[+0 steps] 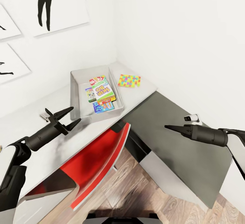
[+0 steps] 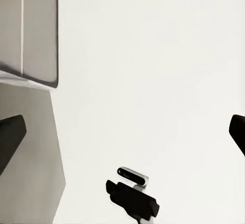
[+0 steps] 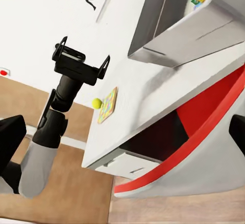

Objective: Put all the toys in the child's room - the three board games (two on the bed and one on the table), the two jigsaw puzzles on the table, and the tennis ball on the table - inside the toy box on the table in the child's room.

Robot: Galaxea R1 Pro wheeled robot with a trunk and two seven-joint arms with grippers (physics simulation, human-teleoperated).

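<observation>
White walls with black silhouette pictures back the long pale grey table [image 1: 44, 149]. Nearest, the left gripper [image 1: 64, 117] hovers over it, jaws spread and empty. Just beyond sits the shallow light grey toy box [image 1: 77, 91] holding three printed board games [image 1: 102, 92]. Farther right lies a flat multicoloured jigsaw puzzle [image 1: 129, 80], long axis along the table. The right gripper [image 1: 169, 127] hangs well apart, and its jaws are parted.

child's room: toy box [image 1: 76, 91] of board games [image 1: 102, 92], silhouette wall pictures [image 1: 51, 2].

Bright, even, diffuse render lighting; white walls [image 1: 177, 23] nearly overexposed; soft faint shadows on the table [image 1: 44, 128]; slight overall softness.
</observation>
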